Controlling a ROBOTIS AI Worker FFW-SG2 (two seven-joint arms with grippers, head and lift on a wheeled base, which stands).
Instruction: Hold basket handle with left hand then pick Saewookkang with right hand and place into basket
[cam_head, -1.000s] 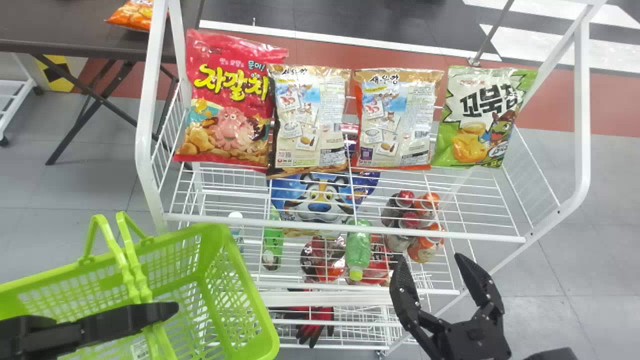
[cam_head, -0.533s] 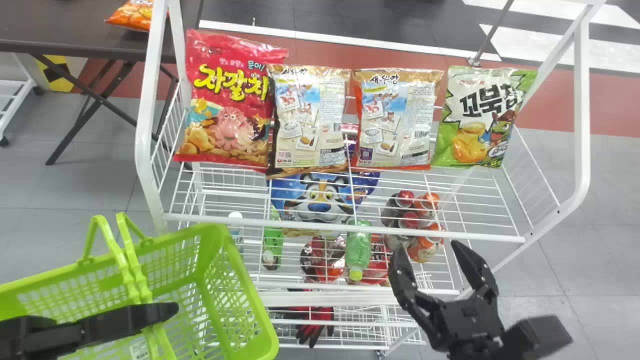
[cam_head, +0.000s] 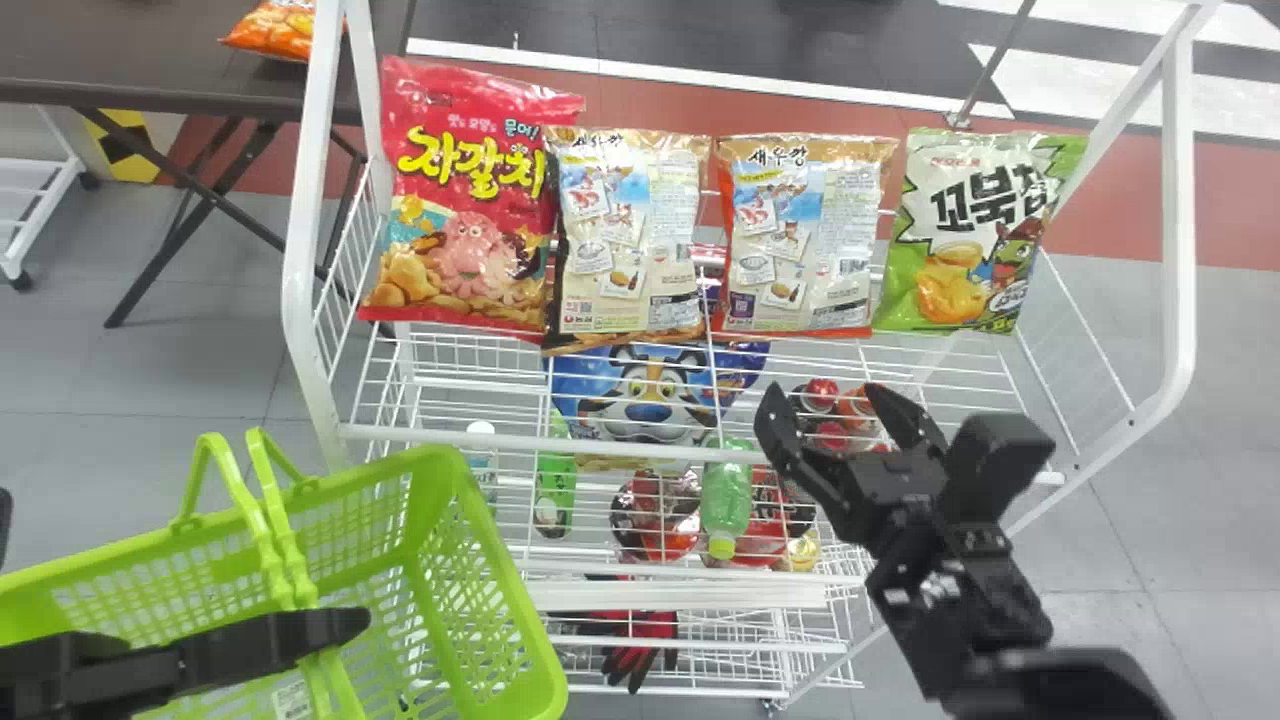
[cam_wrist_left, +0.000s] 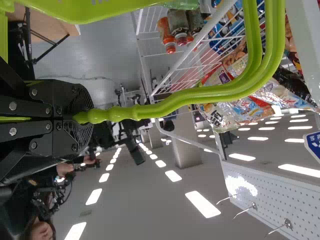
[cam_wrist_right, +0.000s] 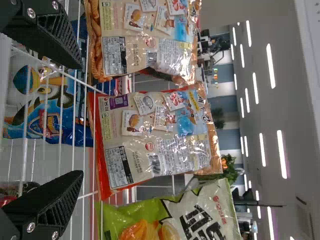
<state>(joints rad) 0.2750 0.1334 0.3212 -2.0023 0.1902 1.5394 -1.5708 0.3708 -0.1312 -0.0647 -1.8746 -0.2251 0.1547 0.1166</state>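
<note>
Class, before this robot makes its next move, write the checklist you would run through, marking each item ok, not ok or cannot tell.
1. Left end effector closed on the basket handle: ok.
2. Basket opening facing up: ok.
3. Right end effector open: ok.
4. Saewookkang present: ok, two bags side by side on the rack.
5. A bag between the right fingers: not ok, both lie beyond the fingertips.
6. Which Saewookkang bag to take: cannot tell.

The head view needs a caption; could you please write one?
Open black right hand before colourful snack bags on a white wire rack, green plastic basket alongside.
</note>
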